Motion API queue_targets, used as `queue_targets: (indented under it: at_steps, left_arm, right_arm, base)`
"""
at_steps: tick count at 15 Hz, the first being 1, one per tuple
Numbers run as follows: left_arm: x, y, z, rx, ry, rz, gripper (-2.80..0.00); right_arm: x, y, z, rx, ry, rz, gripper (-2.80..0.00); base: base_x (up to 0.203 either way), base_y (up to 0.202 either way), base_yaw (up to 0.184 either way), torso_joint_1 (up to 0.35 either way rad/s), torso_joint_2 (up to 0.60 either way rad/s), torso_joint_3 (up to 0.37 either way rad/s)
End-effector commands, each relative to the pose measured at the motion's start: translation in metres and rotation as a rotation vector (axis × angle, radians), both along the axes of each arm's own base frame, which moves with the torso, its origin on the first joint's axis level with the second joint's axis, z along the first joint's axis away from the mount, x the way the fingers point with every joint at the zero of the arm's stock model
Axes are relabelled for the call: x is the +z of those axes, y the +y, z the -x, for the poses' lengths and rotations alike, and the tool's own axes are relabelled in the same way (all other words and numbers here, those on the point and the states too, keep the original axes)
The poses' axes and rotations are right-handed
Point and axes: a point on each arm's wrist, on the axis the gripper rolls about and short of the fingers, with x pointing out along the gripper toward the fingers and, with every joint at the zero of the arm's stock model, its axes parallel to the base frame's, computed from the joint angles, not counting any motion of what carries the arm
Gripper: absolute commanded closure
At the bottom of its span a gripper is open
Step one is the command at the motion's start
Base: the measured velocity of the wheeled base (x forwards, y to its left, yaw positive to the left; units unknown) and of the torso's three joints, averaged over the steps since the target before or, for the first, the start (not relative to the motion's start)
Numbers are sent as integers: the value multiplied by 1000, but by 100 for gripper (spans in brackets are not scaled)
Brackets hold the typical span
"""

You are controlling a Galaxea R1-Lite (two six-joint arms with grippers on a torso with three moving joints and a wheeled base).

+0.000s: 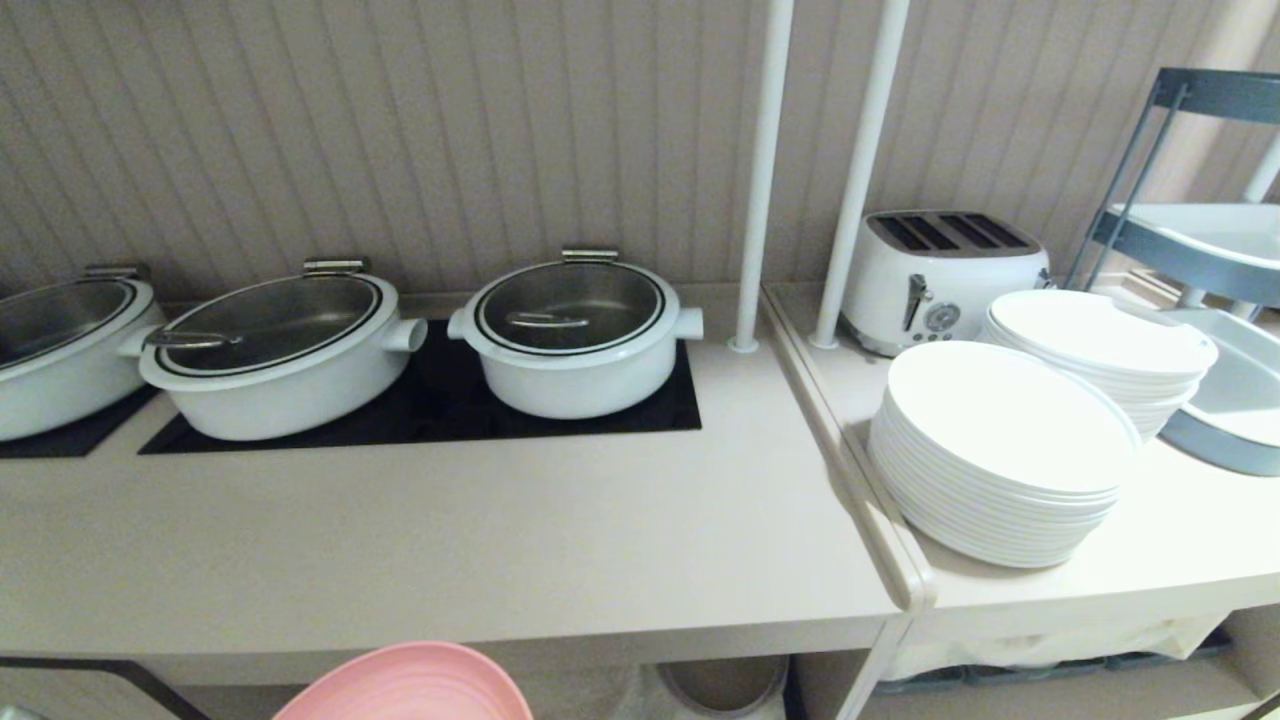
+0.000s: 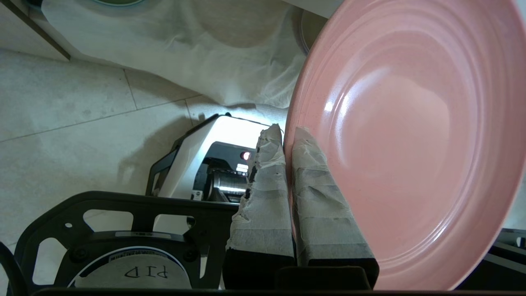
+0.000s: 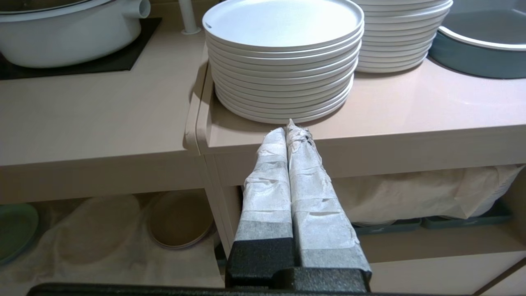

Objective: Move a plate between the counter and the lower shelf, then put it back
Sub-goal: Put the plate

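pink plate (image 2: pixel 411 135) pinched at rim by left fingers (image 2: pixel 316 197), below counter (image 1: pixel 450 560)

We see a wide bare strip along the tabletop (image 1: pixel 450 540) front; pots (image 1: pixel 575 335) on the hob (image 1: pixel 440 405) block the back, stacked plates (image 1: pixel 1000 450) crowd the right beyond the ridge (image 1: pixel 850 470).

I see a white toaster (image 1: pixel 940 275) against the wall. Two stacks of white plates (image 1: pixel 1000 450) sit just in front of it. Three lidded white pots (image 1: pixel 575 335) stand well to its left.
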Motion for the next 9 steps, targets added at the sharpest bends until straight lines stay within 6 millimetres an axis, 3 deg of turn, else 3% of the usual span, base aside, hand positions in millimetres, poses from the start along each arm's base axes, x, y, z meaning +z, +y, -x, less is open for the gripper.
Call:
queue_targets:
  at_steps: [1,9]
  left_arm:
    - [0,0,0,3,2,1,0]
    - [0,0,0,4,2,3,0]
  right_arm:
    - [0,0,0,0,1,-1,0]
    - [0,0,0,0,1,-2,0]
  base:
    - [0,0,0,0,0,0]
    - [0,0,0,0,0,0]
